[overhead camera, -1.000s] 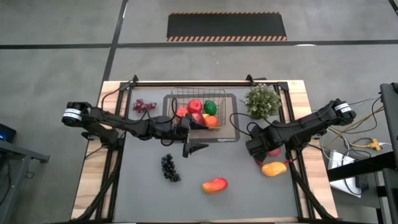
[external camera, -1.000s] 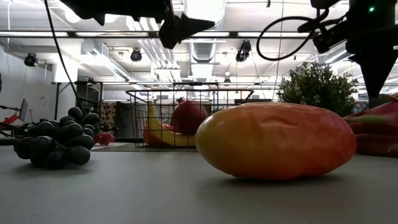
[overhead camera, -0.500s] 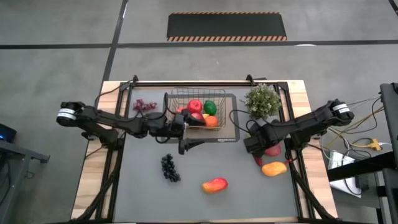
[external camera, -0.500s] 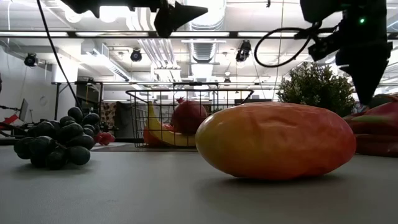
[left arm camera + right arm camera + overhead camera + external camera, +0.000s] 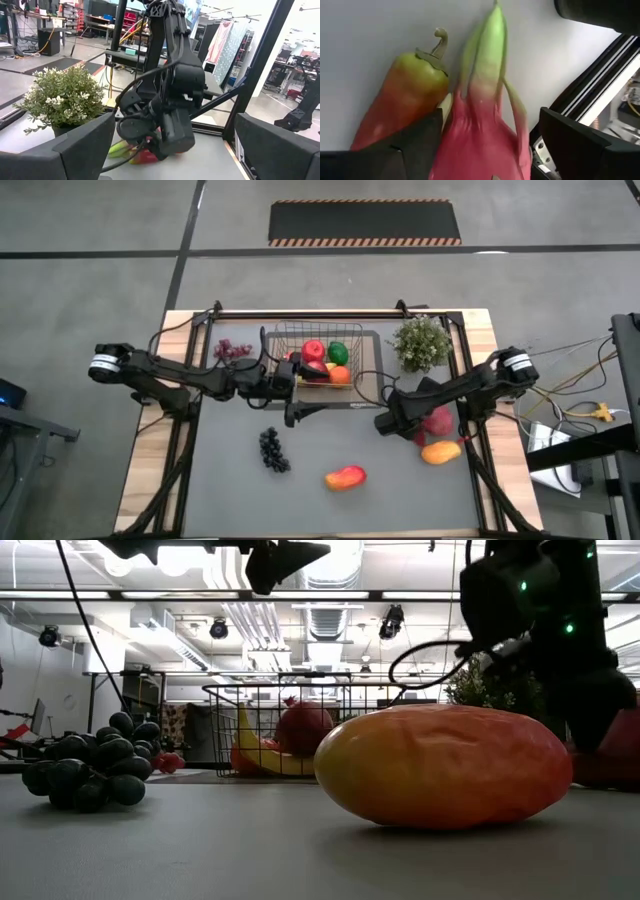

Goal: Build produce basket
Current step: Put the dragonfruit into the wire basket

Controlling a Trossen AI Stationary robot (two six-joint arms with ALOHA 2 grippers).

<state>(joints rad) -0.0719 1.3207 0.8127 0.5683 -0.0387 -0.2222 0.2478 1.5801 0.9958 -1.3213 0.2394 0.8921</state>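
The wire basket (image 5: 285, 338) stands on a grey tray and holds red apples, a green pepper, an orange and a banana. My right gripper (image 5: 490, 125) points down over the pink dragon fruit (image 5: 480, 135), open, one finger on each side of it. A red and green pepper (image 5: 405, 95) lies against the fruit on the table. My left gripper (image 5: 312, 392) hovers open, high above the tray's near edge, touching nothing. A red-yellow mango (image 5: 345, 477) and dark grapes (image 5: 273, 450) lie on the mat. My right gripper comes from above, and its fingers (image 5: 415, 145) stand close against both sides of the dragon fruit's body (image 5: 455, 145). Whether they touch it I cannot tell. The fruit lies on the table with its green tips (image 5: 495, 30) pointing away from the fingers.
A leafy plant (image 5: 422, 343) stands at the tray's far right corner. Small red grapes (image 5: 232, 350) lie left of the basket. The tray (image 5: 372, 395) has a dark border. Dark frame rails run along the table's left and right sides. In the low view the mango (image 5: 440, 765) fills the foreground.
My right gripper has moved toward the table's left and come down over the dragon fruit, its arm folding in from the right edge. My left gripper has drawn back a little toward the table's left and risen slightly. The produce has stayed where it was.
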